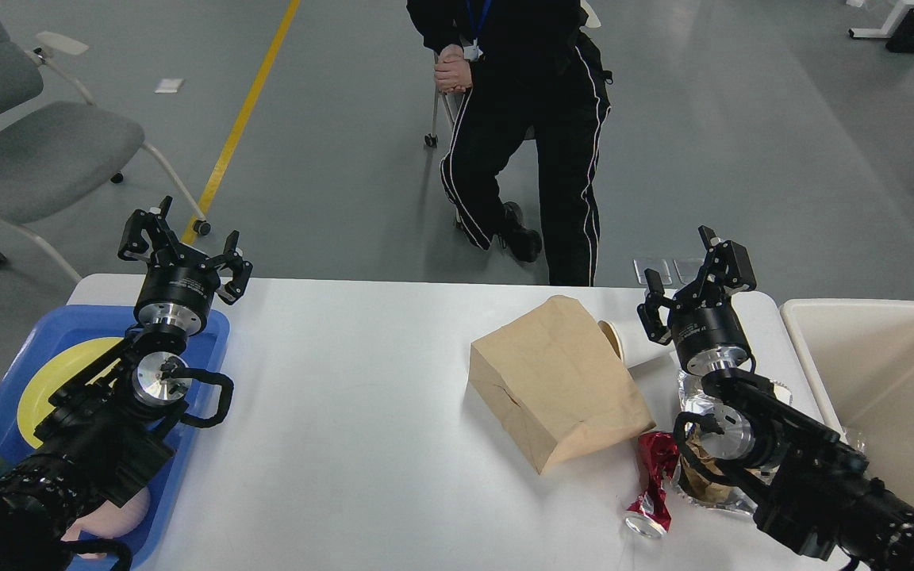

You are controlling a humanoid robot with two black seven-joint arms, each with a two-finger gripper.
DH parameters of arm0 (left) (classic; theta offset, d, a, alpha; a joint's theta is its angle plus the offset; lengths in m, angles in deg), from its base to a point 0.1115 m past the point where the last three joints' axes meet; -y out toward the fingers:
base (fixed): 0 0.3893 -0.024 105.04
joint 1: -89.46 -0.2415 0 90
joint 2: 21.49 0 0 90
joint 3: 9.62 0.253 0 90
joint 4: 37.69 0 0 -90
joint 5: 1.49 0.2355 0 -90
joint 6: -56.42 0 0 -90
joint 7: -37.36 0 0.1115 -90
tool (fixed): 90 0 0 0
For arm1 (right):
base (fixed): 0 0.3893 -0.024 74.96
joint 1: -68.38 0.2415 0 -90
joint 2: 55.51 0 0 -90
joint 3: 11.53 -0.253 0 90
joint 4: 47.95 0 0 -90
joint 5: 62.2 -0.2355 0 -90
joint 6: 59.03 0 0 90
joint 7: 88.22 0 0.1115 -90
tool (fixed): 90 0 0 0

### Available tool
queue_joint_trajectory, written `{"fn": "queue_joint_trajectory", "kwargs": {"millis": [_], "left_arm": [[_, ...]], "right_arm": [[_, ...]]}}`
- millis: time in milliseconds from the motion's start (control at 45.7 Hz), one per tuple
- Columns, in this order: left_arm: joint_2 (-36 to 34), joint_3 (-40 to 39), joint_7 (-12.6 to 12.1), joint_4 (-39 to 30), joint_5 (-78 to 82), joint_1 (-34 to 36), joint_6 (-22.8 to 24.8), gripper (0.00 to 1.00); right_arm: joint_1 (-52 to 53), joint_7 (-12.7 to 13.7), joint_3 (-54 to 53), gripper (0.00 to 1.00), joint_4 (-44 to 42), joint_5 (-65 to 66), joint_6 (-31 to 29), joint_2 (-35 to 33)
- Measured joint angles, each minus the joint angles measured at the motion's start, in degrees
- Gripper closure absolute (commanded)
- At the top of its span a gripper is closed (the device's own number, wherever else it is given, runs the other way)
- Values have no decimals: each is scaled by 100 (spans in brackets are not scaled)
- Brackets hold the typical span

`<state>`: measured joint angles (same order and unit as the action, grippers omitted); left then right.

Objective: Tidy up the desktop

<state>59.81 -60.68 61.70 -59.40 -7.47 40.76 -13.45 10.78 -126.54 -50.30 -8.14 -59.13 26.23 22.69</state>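
Observation:
The white desktop fills the lower view. On its right part lie a brown paper bag, a white paper cup on its side behind the bag, a crushed red can and crumpled silver foil wrappers under my right arm. My left gripper is open and empty above the far left corner. My right gripper is open and empty above the far right edge, just beyond the cup.
A blue tray with a yellow plate sits at the left under my left arm. A beige bin stands at the right of the table. A seated person is beyond the far edge; a grey chair at far left.

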Motion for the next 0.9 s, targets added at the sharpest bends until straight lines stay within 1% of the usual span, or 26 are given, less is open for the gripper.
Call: {"fn": "queue_joint_trajectory", "kwargs": {"millis": [525, 898], "left_arm": [[0, 0, 0, 0, 0, 0, 0, 4], [0, 0, 0, 0, 0, 0, 3, 4]], "right_arm": [[75, 23, -34, 0, -103, -17, 71, 1], [362, 26, -59, 0, -142, -17, 59, -185]]}}
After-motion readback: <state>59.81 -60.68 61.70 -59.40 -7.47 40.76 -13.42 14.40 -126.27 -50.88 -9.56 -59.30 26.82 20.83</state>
